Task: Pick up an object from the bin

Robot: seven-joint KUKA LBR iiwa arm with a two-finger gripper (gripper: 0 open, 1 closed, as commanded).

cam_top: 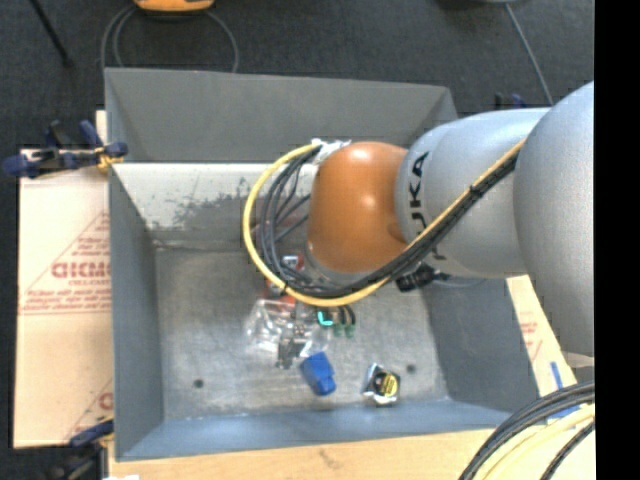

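Reaching in from the right, the tool [291,342] hangs low over the middle of the grey metal bin [131,298], under the arm's orange domed cover [350,206] and its loop of cables. From this angle I cannot tell how far open the tool is, nor whether it has hold of anything. It sits at the right edge of a clear crumpled plastic piece [264,328] lying on the bin floor, either touching it or just beside it.

As a judgement, the approach looks done, while the grasp and the lift are not yet shown: nothing is seen raised off the floor.

The bin holds few things, all grouped near its middle and near side. A blue plastic block [318,374] lies just to the near right of the tool. A small yellow-and-black object [382,385] lies further right, close to the near wall. A small green bit [328,320] shows beside the wrist. The left third of the floor is bare metal.
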